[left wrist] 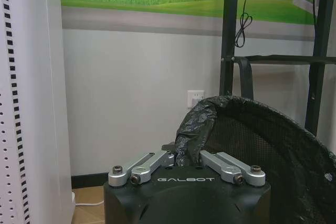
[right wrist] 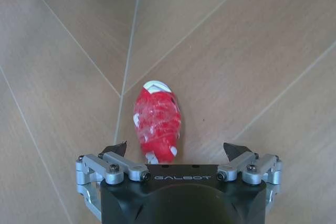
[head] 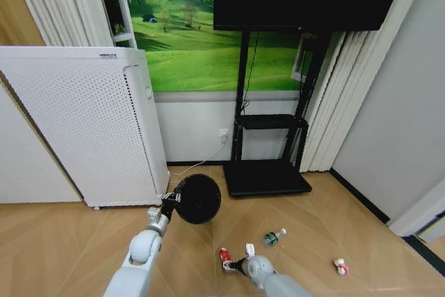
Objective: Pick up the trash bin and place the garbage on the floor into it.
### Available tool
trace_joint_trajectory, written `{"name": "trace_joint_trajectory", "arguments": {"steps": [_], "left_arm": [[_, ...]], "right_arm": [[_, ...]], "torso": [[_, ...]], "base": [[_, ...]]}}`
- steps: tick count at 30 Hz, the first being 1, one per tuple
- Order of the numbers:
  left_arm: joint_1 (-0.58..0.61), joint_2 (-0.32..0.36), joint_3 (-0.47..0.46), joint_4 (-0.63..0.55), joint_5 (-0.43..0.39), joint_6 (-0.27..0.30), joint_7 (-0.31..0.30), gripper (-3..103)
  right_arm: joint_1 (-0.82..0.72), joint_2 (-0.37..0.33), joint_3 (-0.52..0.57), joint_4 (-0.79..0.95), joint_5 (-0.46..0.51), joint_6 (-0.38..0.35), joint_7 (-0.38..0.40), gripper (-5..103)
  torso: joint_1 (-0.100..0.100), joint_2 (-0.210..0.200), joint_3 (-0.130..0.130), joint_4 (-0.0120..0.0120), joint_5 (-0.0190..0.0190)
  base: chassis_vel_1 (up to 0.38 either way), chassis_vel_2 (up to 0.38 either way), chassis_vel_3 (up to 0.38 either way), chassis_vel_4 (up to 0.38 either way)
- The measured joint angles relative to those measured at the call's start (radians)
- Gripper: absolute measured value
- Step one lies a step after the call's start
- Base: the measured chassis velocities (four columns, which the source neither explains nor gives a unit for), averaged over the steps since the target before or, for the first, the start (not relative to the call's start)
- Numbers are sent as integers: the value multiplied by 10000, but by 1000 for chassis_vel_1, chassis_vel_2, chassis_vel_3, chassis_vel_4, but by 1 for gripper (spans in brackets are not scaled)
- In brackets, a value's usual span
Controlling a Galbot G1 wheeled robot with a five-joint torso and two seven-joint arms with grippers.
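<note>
We see the left gripper (head: pixel 171 202) clenched on the trash bin (head: pixel 198 199), its fingertips hidden by the liner. The right gripper's (right wrist: pixel 178 150) jaws stand released around a red can (right wrist: pixel 157 121), whose near end is cut off.

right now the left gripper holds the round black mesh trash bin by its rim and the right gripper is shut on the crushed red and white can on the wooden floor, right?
Not quite. The right gripper is open, its fingers spread either side of the crushed red and white can, which lies on the wooden floor, as the right wrist view shows. The left gripper does hold the round black mesh trash bin by its rim.
</note>
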Motion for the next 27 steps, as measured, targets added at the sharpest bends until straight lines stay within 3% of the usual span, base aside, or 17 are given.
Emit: {"name": "trace_joint_trajectory", "arguments": {"steps": [6,27], "left_arm": [[9,-1,4,-27,-2,-1,34,7],[-39,51,-100,-57,-113,13,53,7]], "right_arm": [[110,50,33,-114,-895,398,-507,100],[215,583,-174,-615,-1743,691,-569,100]], "torso": [[0,0,0,0,0],[0,0,0,0,0]], "base": [[0,0,0,0],[0,0,0,0]]}}
